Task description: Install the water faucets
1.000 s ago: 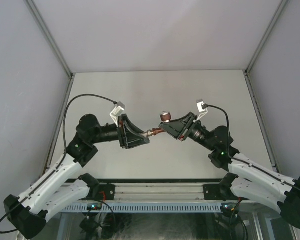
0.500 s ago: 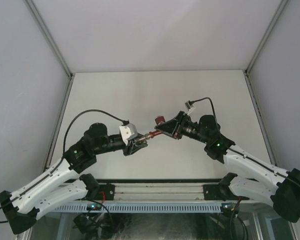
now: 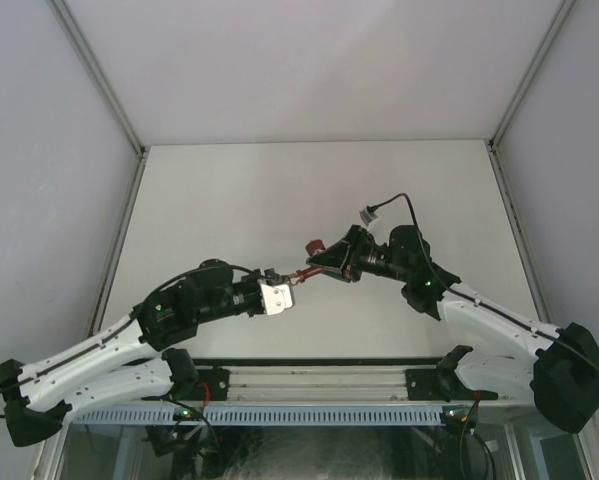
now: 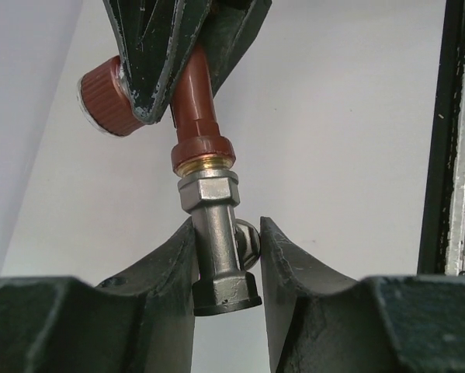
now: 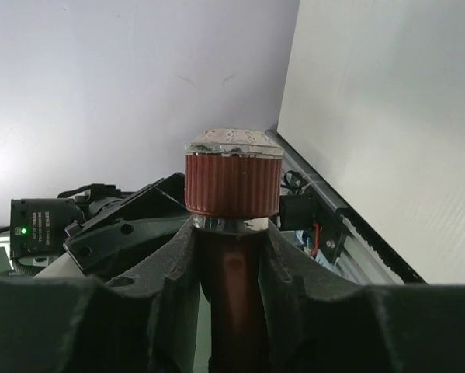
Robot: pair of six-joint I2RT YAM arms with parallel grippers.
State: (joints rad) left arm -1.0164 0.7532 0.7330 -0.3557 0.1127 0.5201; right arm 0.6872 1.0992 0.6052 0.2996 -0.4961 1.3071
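Note:
The water faucet is held in the air between both grippers over the table's middle. My right gripper is shut on the red-brown tap body, with its ribbed knob sticking out past the fingertips. In the left wrist view the tap body is joined through a brass ring to the grey metal fitting. My left gripper is shut on that fitting: the left finger touches its shaft and the right finger touches its side stub. From above, the fitting shows just ahead of my left gripper.
The white table lies below, bounded by grey walls and metal corner posts. A slotted rail runs along the near edge between the arm bases. The left arm's cable loops near its wrist.
My left wrist has rolled over and the arm has drawn nearer and lower. My right gripper has rolled too and shifted slightly left. The faucet stays held between them.

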